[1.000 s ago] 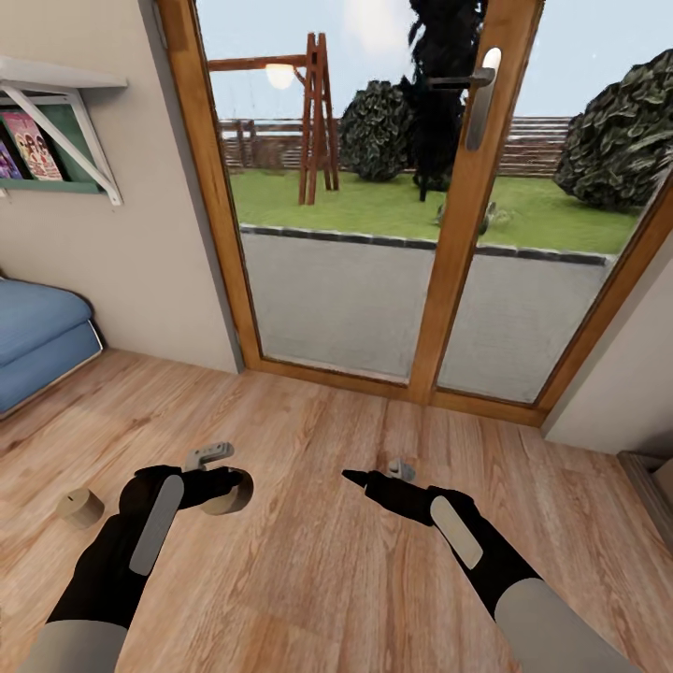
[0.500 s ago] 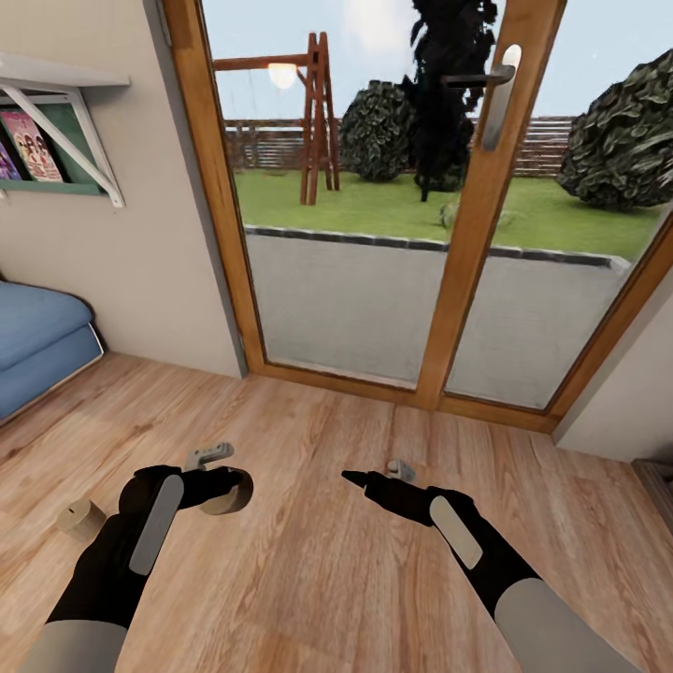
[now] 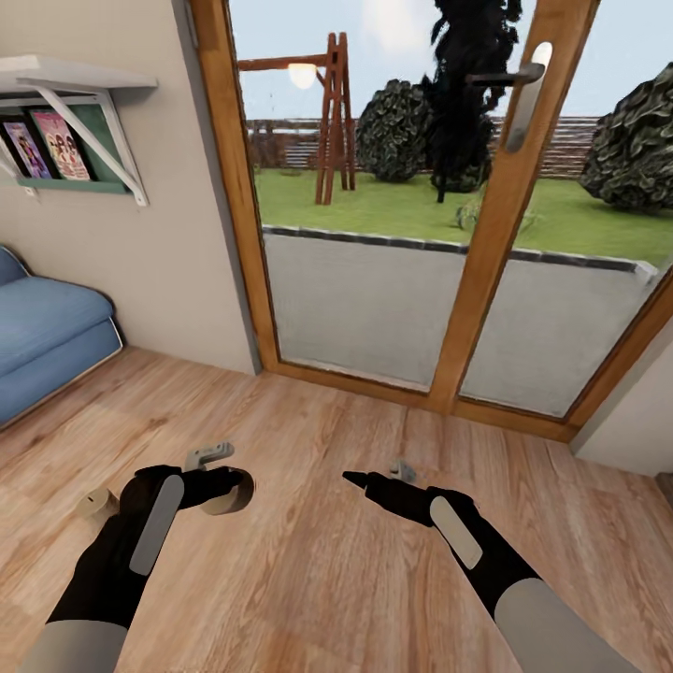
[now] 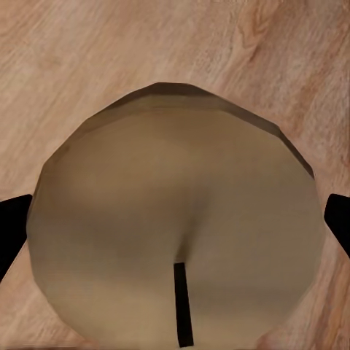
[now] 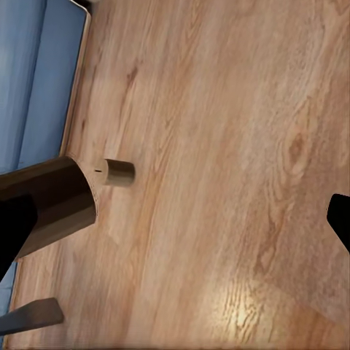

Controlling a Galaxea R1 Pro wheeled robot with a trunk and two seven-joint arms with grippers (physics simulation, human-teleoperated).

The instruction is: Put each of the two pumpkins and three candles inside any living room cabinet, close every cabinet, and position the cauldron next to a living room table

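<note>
My left gripper [image 3: 222, 477] hangs low over the wooden floor, shut on a stubby tan candle [image 3: 224, 503]. Seen from the left wrist, this candle [image 4: 175, 219] spans the gap between the two black fingertips [image 4: 10, 235], its dark wick showing. A second candle [image 3: 96, 505] stands on the floor just left of my left arm; from the right wrist this floor candle [image 5: 117, 171] appears beyond the held candle [image 5: 58, 204]. My right gripper [image 3: 379, 474] floats to the right, open, with bare floor between its fingers [image 5: 340, 219]. Pumpkins, cabinet and cauldron are out of view.
A glass patio door in a wooden frame [image 3: 486, 271] stands straight ahead, the garden behind it. A blue sofa [image 3: 47, 336] sits at the left, under a wall shelf [image 3: 75, 84] with books. Wooden floor [image 3: 308, 570] stretches around both arms.
The whole picture has slid to the right, so the camera has turned left and more of the sofa shows. Both arms keep their pose, and the left gripper still holds the candle.
</note>
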